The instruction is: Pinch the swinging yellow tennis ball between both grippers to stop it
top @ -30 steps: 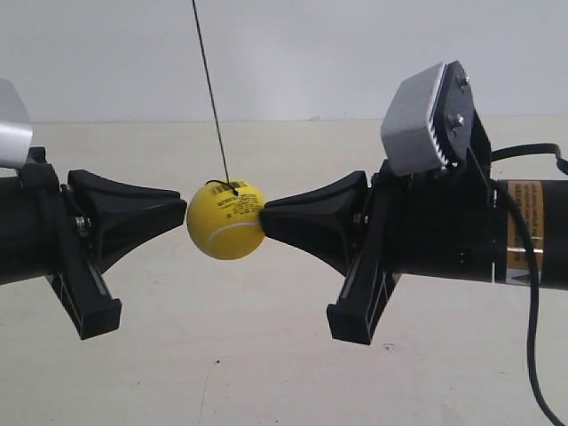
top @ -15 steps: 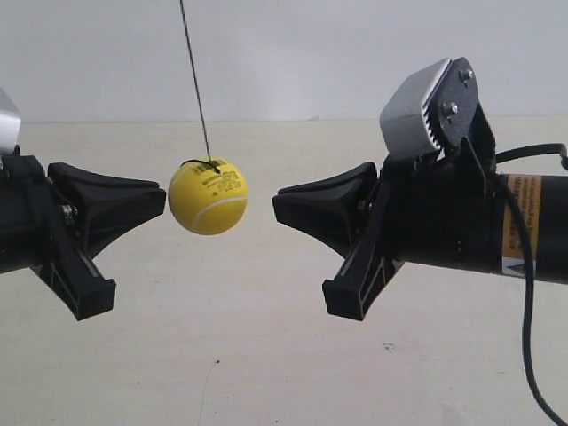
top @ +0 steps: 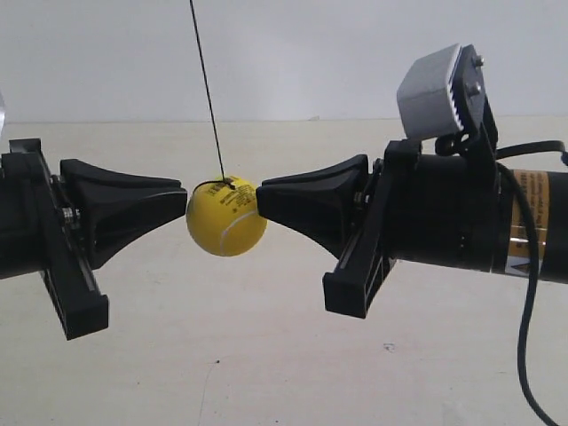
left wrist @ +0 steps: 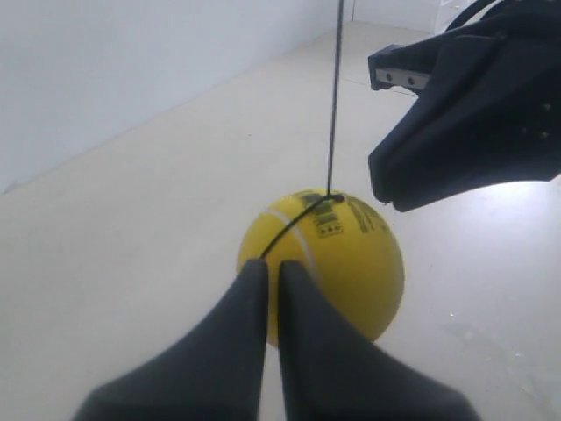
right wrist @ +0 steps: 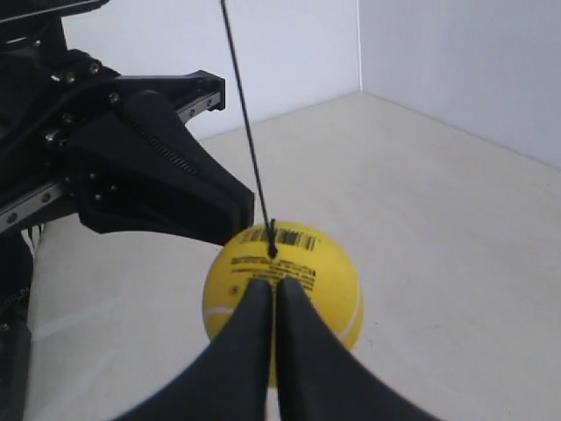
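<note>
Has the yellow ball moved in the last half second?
Yes. The yellow tennis ball has swung toward the exterior view's right and slightly lower, nearer the dark floor speck.

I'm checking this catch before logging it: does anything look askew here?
Only the string: in the exterior view it leans instead of hanging plumb, so the yellow tennis ball seems held off its rest point. The left gripper and right gripper, both shut, touch it from opposite sides.
</note>
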